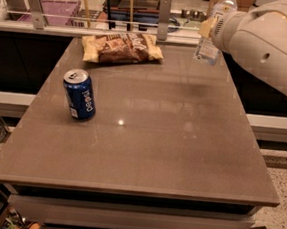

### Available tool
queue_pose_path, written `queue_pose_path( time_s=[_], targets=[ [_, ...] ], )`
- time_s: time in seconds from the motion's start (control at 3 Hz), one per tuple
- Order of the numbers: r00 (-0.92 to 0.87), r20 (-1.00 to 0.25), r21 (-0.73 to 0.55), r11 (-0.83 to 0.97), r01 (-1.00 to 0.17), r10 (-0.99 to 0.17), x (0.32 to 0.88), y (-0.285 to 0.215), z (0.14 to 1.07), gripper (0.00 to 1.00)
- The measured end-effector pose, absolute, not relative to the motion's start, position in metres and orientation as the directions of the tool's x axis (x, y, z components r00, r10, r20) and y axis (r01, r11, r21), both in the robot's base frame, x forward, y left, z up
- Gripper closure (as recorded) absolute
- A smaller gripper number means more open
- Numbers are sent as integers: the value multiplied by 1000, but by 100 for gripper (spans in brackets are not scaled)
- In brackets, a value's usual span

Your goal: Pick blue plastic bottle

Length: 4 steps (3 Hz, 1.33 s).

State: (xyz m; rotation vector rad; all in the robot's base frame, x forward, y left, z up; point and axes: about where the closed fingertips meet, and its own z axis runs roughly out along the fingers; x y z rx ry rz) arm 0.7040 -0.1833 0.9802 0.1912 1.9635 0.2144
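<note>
From my seat I read this as the lift stage of the pick: the grasp looks made and the carry-away is not yet finished. The tool (211, 28) sits at the far right corner of the desk (145, 152), at the end of the white arm (270, 37) that reaches in from the right edge of the view. It is clenched on the blue plastic bottle (208, 49), with one pale pad pressed against the bottle's left side.

The bottle hangs in that grip, roughly upright with a slight lean. Its lower end dangles below the tool and its upper part rises beside the arm's wrist. I judge it to be clear of the desk, since a soft shadow (196, 89) lies on the surface well below it.

The next move, as I see it, calls for a steady rise with the grip held firm. The bottle is light and smooth, so a jerk could let it slip or swing.

The Pepsi can (79, 94) stands well apart on the left side of the desk. The bag of chips (121, 47) lies at the far edge, to the bottle's left, and neither is in my way
</note>
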Motion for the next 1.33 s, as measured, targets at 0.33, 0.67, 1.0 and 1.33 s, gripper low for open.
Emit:
queue_pose_path(
  time_s=[0.33,0.67,1.0,1.33],
  targets=[
    [-375,-900,213,975,70,223,709,-173,977,100],
    [-372,-909,164,982,97,189,710,-153,962,100],
    [-382,-924,-9,995,95,28,707,-133,937,100],
    [-384,-910,-217,969,119,-157,705,-123,914,100]
  ],
)
